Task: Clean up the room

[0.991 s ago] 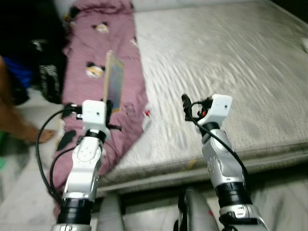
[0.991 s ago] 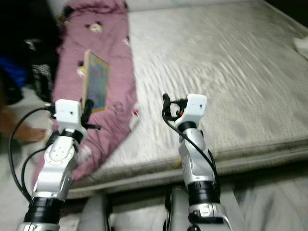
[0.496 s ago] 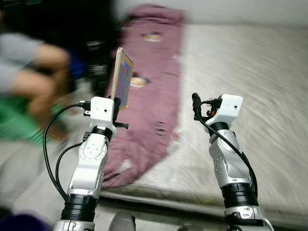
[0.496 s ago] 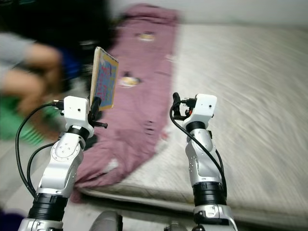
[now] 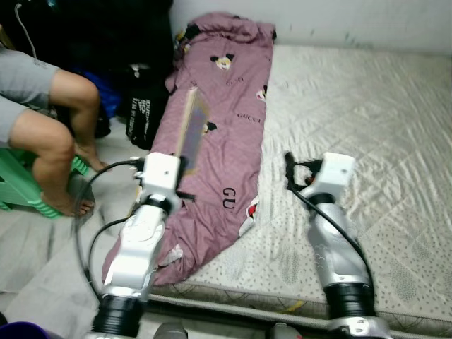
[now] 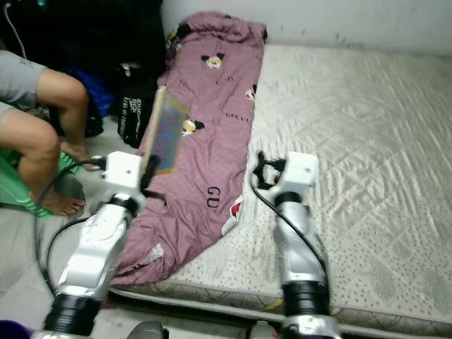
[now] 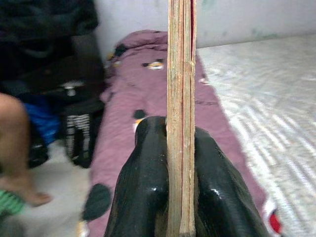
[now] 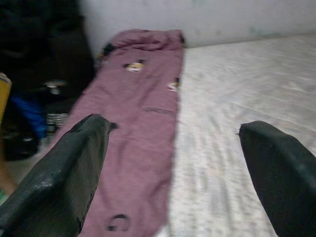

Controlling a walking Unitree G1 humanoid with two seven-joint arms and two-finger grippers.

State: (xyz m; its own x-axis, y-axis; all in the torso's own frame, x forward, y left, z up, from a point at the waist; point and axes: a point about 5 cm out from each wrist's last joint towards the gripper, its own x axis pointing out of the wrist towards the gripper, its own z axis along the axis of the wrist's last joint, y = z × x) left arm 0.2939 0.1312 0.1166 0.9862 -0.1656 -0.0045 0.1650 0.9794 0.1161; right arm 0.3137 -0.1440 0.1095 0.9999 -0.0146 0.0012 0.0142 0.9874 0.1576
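Observation:
My left gripper (image 7: 180,131) is shut on a thin book (image 5: 191,128) with a blue, yellow-edged cover, held upright on its edge above the left side of the bed. Its two black fingers (image 7: 148,168) press against both faces of the book's edge (image 7: 181,74). A purple blanket (image 5: 222,134) printed with cartoon figures lies along the left side of the grey quilted mattress (image 5: 374,120) and hangs off its front corner. My right gripper (image 8: 173,128) is open with nothing in it, raised over the mattress just right of the blanket (image 8: 143,113).
A person sits on a green stool (image 5: 21,194) at the left, bare legs (image 5: 46,138) and feet on the floor. Black bags (image 5: 145,106) stand between the person and the bed. A white wall (image 5: 339,21) runs behind the mattress.
The camera has swung left and the blur has settled, so the person and the bags are now in view. The book stays held upright; both arms have moved up.

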